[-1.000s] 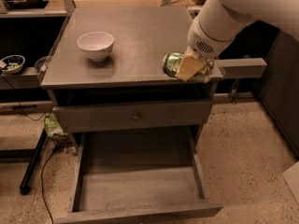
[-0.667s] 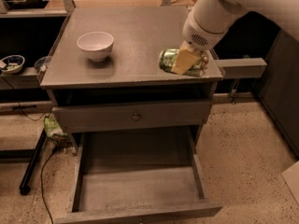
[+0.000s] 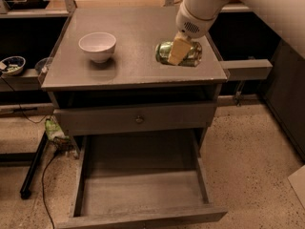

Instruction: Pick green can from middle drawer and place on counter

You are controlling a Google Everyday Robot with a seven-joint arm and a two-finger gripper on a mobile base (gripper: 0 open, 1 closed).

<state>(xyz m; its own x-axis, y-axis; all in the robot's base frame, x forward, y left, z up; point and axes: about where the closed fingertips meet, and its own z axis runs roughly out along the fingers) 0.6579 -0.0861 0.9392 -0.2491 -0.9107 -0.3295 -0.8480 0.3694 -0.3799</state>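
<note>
My white arm [image 3: 202, 6] comes in from the upper right and angles down over the right side of the counter [image 3: 138, 46]. My gripper [image 3: 178, 55] sits low at the end of it, right against the green can [image 3: 193, 56]. The can is held on its side above the counter, near the right edge. Part of my claw crosses in front of it, and I am pinching the can.

A white bowl [image 3: 97, 46] stands upright on the left of the counter, well apart from the can. Below the top is a shut drawer front [image 3: 105, 120] with a small round knob. Under that, the middle drawer [image 3: 143, 190] is pulled far out, its flat floor bare. A grey side ledge [image 3: 245, 69] juts out to the right. The room's floor [image 3: 252, 151] is speckled, and a black cable [image 3: 45, 175] trails across it on the left.
</note>
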